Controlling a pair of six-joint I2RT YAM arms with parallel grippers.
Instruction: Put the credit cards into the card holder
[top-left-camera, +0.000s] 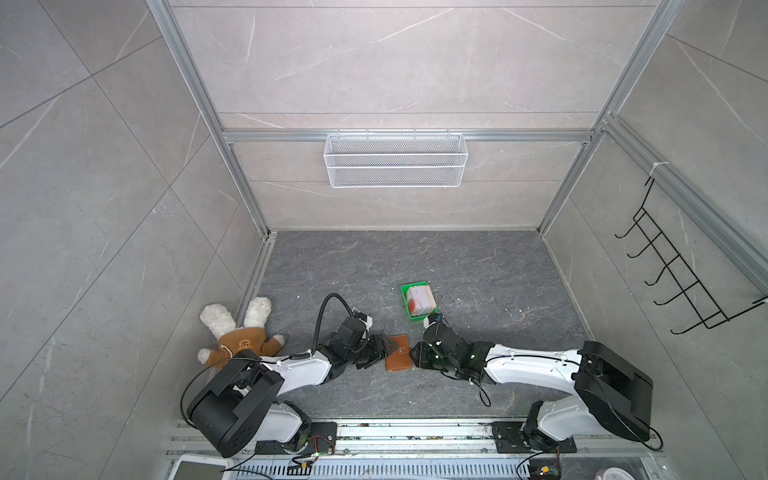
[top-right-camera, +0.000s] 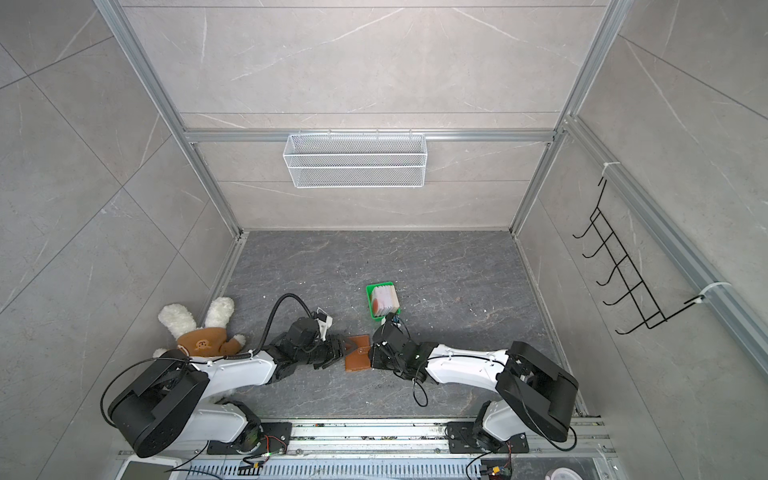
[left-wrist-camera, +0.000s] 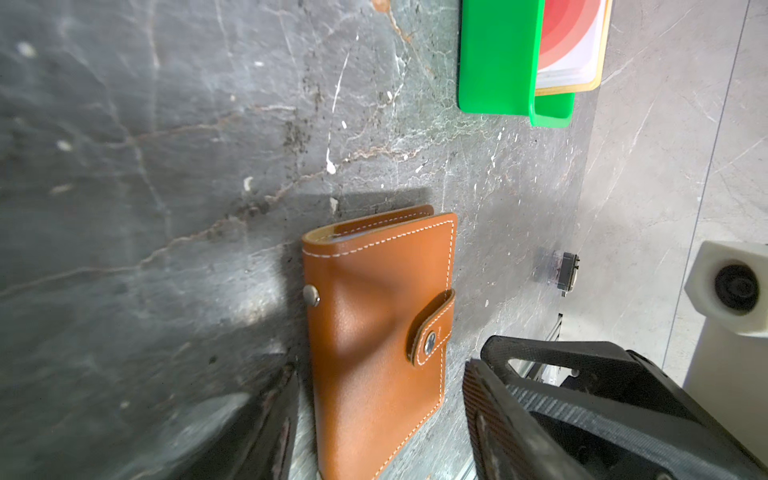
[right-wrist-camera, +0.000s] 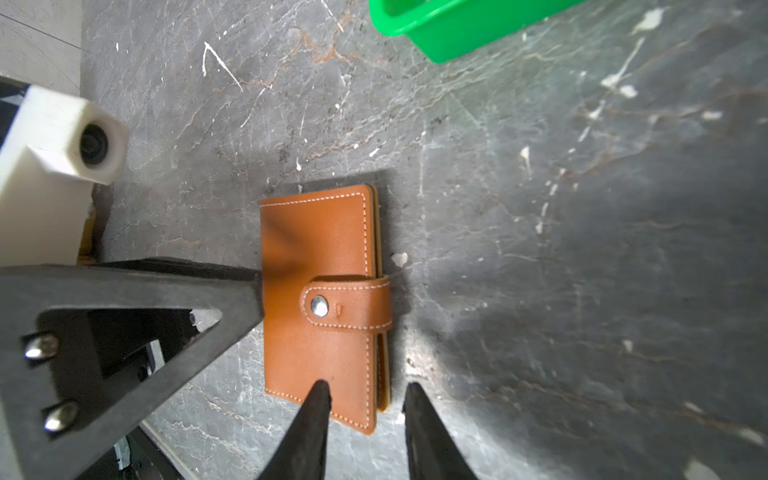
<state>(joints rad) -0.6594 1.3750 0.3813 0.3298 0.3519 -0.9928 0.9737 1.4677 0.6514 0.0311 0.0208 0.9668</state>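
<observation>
The right gripper (right-wrist-camera: 366, 384) has its two black fingertips apart. They straddle the open edge of the tan-brown leather bifold card holder (right-wrist-camera: 320, 249) near one corner, one tip over the stitched cover and its partner just past the edge, above the dark grey marbled tabletop (right-wrist-camera: 582, 249). Nothing is clamped. The left gripper (left-wrist-camera: 382, 365) is spread wide too, with the card holder lying between its jaws. One finger sits against the folded spine and the far one stands clear of the opposite edge (a brace, I judge, not a grip).

The card holder lies flat and closed, its leather snap tab (right-wrist-camera: 345, 305) fastened over the cover. Beyond it, near but apart, the small bright green plastic tray (top-left-camera: 406, 305) holds the stack of pale credit cards with red-orange circles (top-left-camera: 420, 300).

The task looks hardly begun, since no card has been placed. The tab has yet to be unsnapped and the cover opened, and then the cards must go from the tray into the holder.
</observation>
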